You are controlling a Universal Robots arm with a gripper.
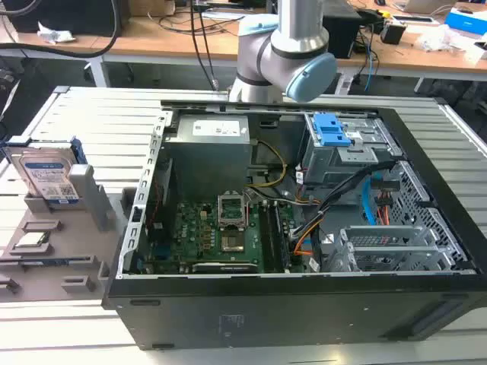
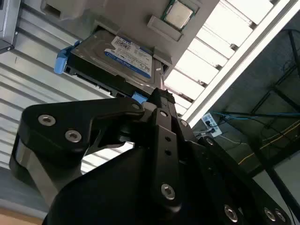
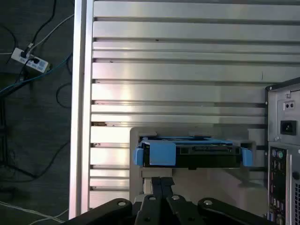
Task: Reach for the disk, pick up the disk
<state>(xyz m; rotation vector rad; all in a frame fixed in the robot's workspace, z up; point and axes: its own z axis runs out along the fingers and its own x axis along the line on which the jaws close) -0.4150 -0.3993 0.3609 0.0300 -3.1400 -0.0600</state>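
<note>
The disk (image 1: 49, 179) is a silver hard drive with a white-and-blue label and a blue frame. It stands on edge in a grey holder (image 1: 57, 262) at the exterior view's left, outside the computer case. In the second wrist view its labelled face (image 2: 122, 56) lies just beyond my black gripper (image 2: 159, 93). The first wrist view shows the disk (image 3: 194, 154) edge-on with its blue frame ends, and my gripper (image 3: 162, 182) close in front of it without touching. The two fingers lie together, shut on nothing.
An open computer case (image 1: 426, 190) fills the middle and the exterior view's right, with a blue latch piece (image 1: 332, 131) inside. Its back panel (image 3: 283, 154) stands beside the disk. A small grey chip (image 2: 178, 14) rests on the holder. The slatted metal table (image 3: 178, 61) ends at a rail, and cables and a power strip (image 3: 30, 61) lie on the floor.
</note>
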